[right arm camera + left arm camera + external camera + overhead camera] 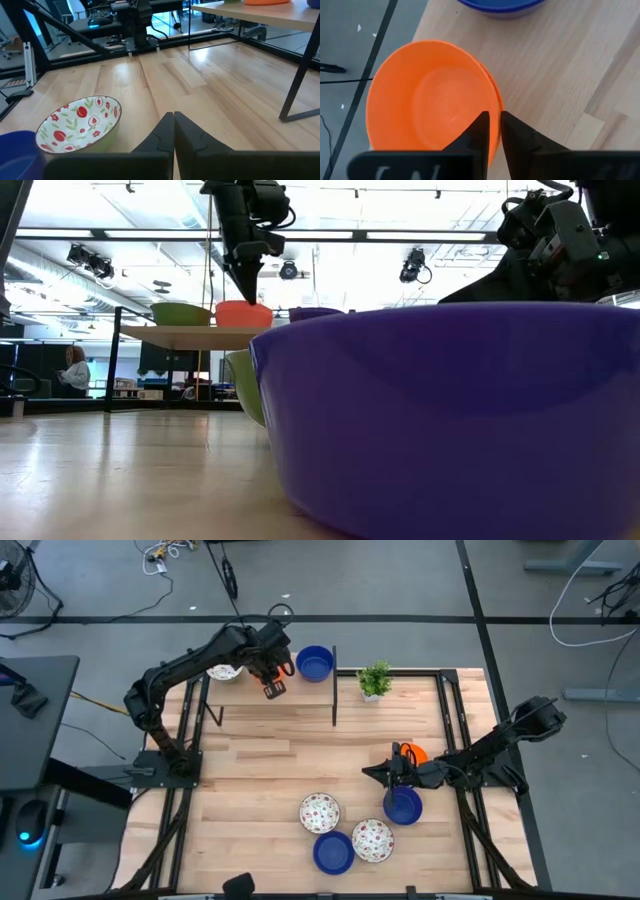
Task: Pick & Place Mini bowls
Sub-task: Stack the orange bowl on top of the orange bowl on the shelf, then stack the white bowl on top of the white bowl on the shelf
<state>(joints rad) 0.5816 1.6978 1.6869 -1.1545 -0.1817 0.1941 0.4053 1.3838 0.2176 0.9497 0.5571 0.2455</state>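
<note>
On a raised wooden shelf [300, 685] at the table's far edge stand a floral bowl [225, 671], an orange bowl [430, 100] and a blue bowl [314, 663]. My left gripper [495, 131] reaches down onto the orange bowl [244, 313] and is slightly open around its rim. My right gripper [368, 771] is shut and touches nothing, hovering right of the table's middle. Beside it lie an orange bowl [414, 753] and a blue bowl [402, 806]. Toward the near edge rest two floral bowls [320, 812] [371, 839] and another blue bowl [333, 852]. My left gripper straddles the orange bowl's rim [498, 112], one finger [479, 131] inside the bowl and the other finger [520, 137] outside. The fingers come from above, pointing down. The bowl looks level on the shelf; whether it is lifted, I cannot tell.
A small green potted plant [375, 680] stands at the shelf's right end. Thin black shelf legs [334, 690] come down onto the table. Bare wood lies across the table's middle and left [260, 755]. A blue bowl [450, 410] fills the low view's foreground. A person [73, 372] stands far off.
</note>
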